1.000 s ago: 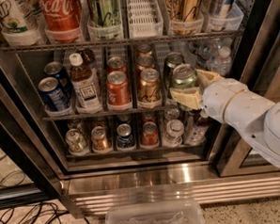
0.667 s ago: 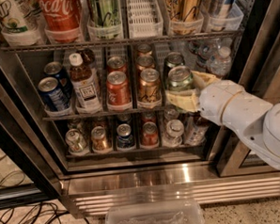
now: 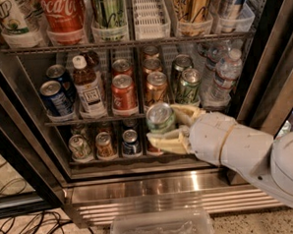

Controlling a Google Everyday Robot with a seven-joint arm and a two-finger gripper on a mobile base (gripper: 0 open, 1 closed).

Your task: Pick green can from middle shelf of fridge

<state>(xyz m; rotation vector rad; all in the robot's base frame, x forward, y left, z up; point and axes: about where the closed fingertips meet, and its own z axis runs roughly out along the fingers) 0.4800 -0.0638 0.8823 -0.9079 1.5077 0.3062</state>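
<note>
gripper (image 3: 161, 124): in front of the fridge (image 3: 140, 187) racks, right of centre; arm comes in from the lower right corner
jaws: clenched on the green can (image 3: 159, 116), one finger above-right, one below-left
can place: off the rack, just before the middle shelf (image 3: 87, 121) front edge
can axis: roughly upright, silver top tipped toward camera
shelf can (image 3: 188, 85): same green, standing in its lane tray, up-right of the gripper

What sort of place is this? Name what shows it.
Probably a shop or canteen drinks point: a large stainless-steel-framed drinks cooler, thin dark wire racks with pale plastic lane trays of cans. The pale two-finger gripper, in front of the cooler's lower shelves, holds a short shiny green can.
</note>
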